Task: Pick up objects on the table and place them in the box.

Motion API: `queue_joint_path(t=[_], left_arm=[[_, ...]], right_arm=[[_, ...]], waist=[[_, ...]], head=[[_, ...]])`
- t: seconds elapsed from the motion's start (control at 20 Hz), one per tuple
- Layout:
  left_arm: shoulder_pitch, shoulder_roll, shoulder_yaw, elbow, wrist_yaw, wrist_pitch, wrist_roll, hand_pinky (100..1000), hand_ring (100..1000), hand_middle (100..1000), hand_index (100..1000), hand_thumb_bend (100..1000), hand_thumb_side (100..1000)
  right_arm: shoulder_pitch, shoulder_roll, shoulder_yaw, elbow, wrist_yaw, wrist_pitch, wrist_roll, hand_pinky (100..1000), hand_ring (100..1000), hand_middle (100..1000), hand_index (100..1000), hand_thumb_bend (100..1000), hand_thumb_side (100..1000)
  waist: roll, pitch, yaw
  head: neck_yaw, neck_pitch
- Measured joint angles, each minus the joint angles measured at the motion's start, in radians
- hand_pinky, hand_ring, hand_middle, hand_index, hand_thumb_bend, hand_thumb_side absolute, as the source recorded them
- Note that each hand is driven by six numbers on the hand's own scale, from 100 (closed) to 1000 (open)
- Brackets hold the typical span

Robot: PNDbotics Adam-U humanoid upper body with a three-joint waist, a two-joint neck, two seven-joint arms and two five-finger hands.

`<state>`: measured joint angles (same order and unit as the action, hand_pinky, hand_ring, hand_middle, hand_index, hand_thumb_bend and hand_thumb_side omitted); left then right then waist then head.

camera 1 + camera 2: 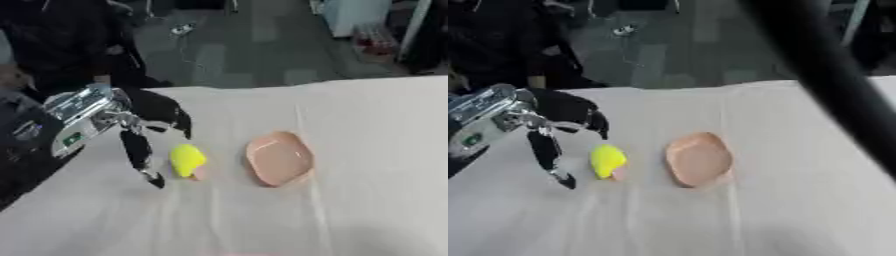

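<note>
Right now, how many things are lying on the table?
2: a yellow object beside the left hand, and a pink dish to its right. No box shows; more may lie outside the view.

Your left arm comes in from the left edge, its silver wrist section angled down toward the middle. The left hand hangs open, palm downward, with the thumb pointing steeply down and its tip low. The other fingers spread forward and curve slightly, holding nothing. In the right eye view a dark blurred limb crosses diagonally from the top; no right hand shows.
</note>
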<state>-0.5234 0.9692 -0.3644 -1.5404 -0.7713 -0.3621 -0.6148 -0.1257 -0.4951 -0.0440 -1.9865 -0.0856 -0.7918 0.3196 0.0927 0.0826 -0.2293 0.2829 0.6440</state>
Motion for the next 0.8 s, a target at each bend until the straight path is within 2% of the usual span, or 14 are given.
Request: queue_joint_path(t=[0.45,0.8], left_arm=[[-0.008,-0.033,0.0,0.047,-0.003,-0.031,-0.002,1000,842,848,878,609,638],[-0.007,-0.039,0.006,0.057,-0.015,-0.042,0.025,1000,837,846,874,563,636]], right_arm=[[-0.028,0.0,0.0,0.0,-0.022,0.024,0.024,227,384,384,502,100,1000],[-0.043,-0.008,-0.006,0.0,-0.052,0.04,0.04,227,384,383,501,100,1000]], waist=[[0.006,0.012,-0.02],[0.012,0.018,-0.027]], head=[[0.026,-0.02],[0.027,-0.035]])
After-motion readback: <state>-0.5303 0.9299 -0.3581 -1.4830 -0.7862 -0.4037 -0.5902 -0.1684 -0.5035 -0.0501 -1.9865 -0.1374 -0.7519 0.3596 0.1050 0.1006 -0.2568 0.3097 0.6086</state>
